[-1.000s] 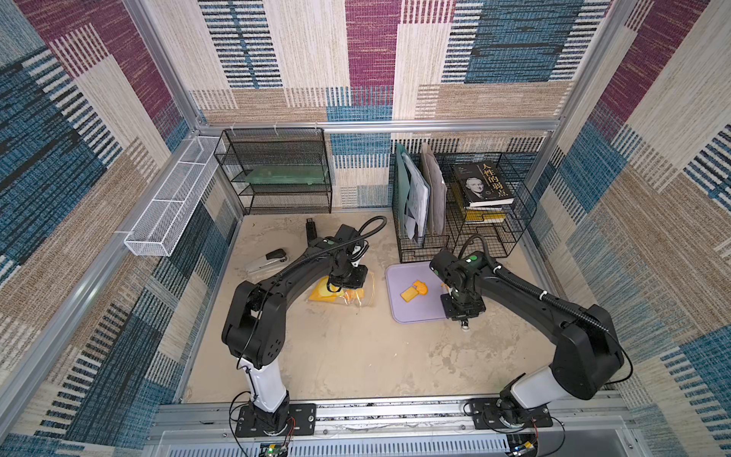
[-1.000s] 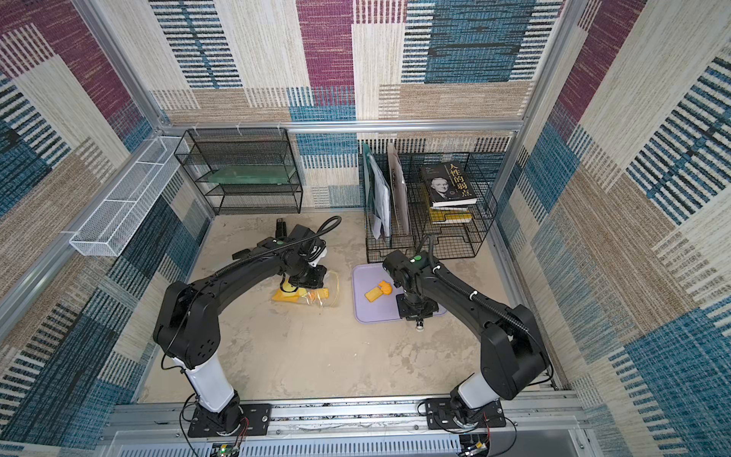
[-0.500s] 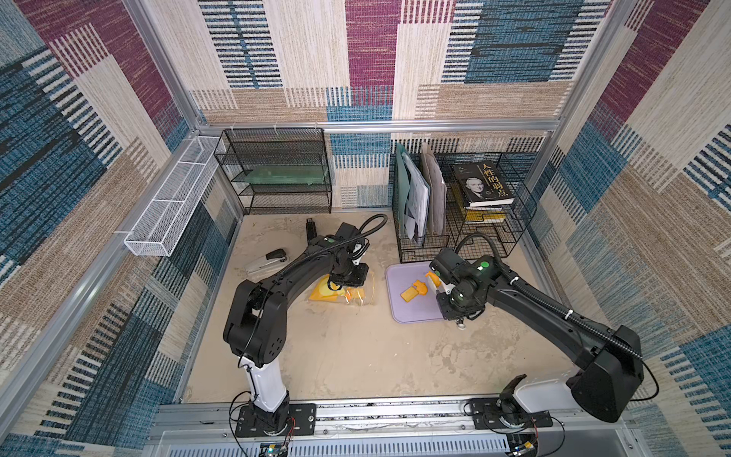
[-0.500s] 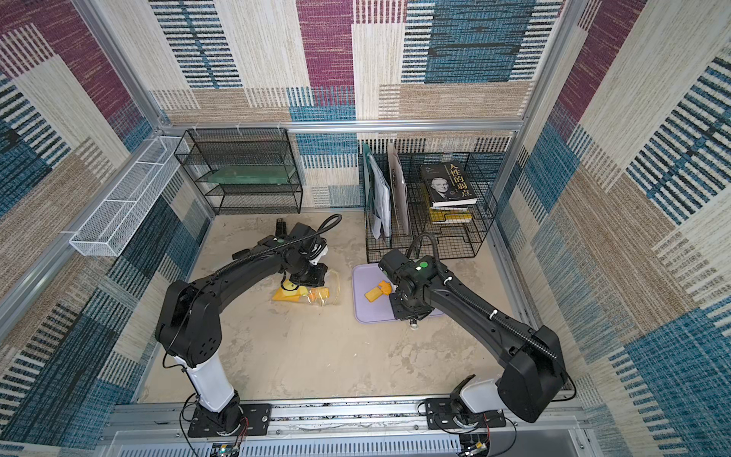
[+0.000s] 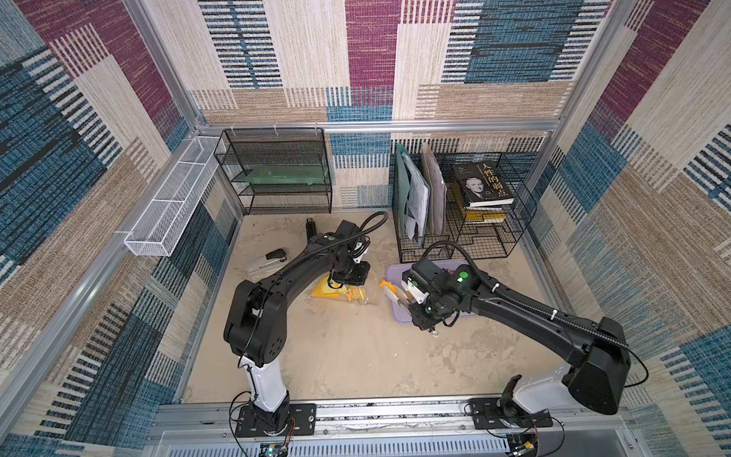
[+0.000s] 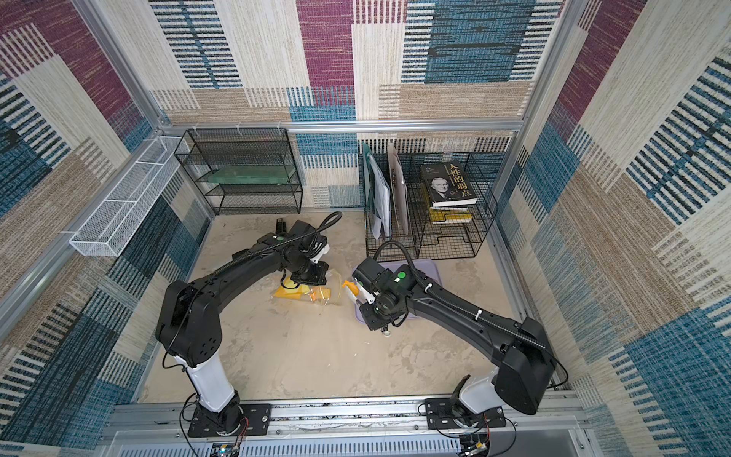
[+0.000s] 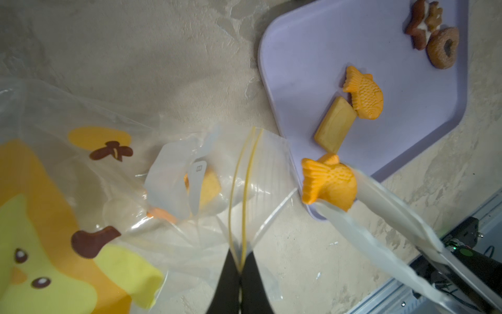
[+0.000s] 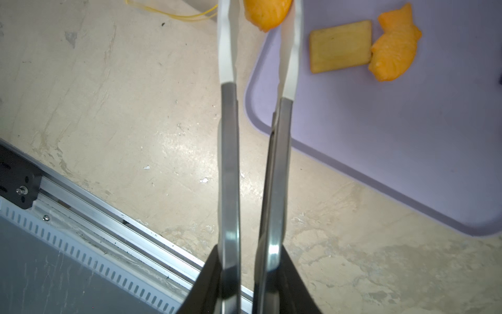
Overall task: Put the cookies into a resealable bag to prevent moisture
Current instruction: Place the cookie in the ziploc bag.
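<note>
While the fish cookie (image 7: 328, 182) hangs pinched between the pale tips of the tongs (image 8: 229, 163), well out ahead of the right pincer (image 8: 250, 261) that squeezes the tongs' steel arms together, the step in hand looks like the carry from tray to bag. The cookie is over the tray edge nearest the bag, just beside the bag's mouth and not yet inside it. Its fanned tail seems to lead toward the bag, and its long axis runs roughly in line with the tongs. The resealable bag (image 7: 108, 176) lies mostly on the counter (image 7: 163, 54) and stretches away from the left pincer (image 7: 240, 261), which is clamped tight on one end of the yellow zip strip (image 7: 244, 176). The bag's long axis runs from its yellow printed end to that strip, with the mouth facing the tongs. The two zip lines bow only slightly apart, so the opening is judged narrow. A few cookies (image 7: 206, 187) already show through the clear film. The next move probably calls for sliding the tongs' tips tail-first between the zip lines, past the strip, before the right pincer eases off. The left pincer may need to lift the lip to widen the gap. Farther out from both pincers, on the lilac tray (image 7: 421, 108), wait a second fish (image 7: 364, 93), a square cookie (image 7: 335, 125) touching it, and two brown cookies (image 7: 442, 47).
</note>
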Available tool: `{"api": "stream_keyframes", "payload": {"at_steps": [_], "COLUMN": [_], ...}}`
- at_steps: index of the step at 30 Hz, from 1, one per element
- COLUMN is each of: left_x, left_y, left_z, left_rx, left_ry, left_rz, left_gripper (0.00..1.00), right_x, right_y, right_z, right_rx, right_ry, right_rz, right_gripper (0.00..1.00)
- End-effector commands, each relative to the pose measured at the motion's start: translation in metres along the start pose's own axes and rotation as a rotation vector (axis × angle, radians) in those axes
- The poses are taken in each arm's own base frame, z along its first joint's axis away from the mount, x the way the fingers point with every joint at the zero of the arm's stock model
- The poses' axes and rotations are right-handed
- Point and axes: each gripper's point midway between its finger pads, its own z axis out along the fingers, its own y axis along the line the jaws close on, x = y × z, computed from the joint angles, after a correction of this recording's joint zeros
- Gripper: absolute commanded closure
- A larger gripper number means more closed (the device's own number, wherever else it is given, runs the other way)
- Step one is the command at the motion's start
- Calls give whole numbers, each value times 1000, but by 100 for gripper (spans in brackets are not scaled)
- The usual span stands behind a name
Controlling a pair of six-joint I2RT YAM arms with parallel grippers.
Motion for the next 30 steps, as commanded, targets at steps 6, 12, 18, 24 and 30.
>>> {"api": "stream_keyframes", "payload": {"at_steps": [6,12,18,24,30], "left_x": [7,11,8,5,-2], "left_y": [-5,-8,-4,10,22], "left_z": [-8,-9,-12,-7,-1], "left_rx": [12,33,5,-57,-113], "left_ry": [26,34,22,25,25], "left_rz": [61,83,89,58,15], "left_gripper": [100,100,100,100,100], "right_x": [-49,-67,-75,-68,-42], "right_y": [32,39,32,25,11], "right_z": [19,36,46,22,-5], "right_rx": [-118,-146,-148,-151,-120], "right_ry": [-87,-83,-81,-126,-155], "right_rz": [-114,-167,-162,-155,-119], "right_gripper": [75,74,65,61,65]}}
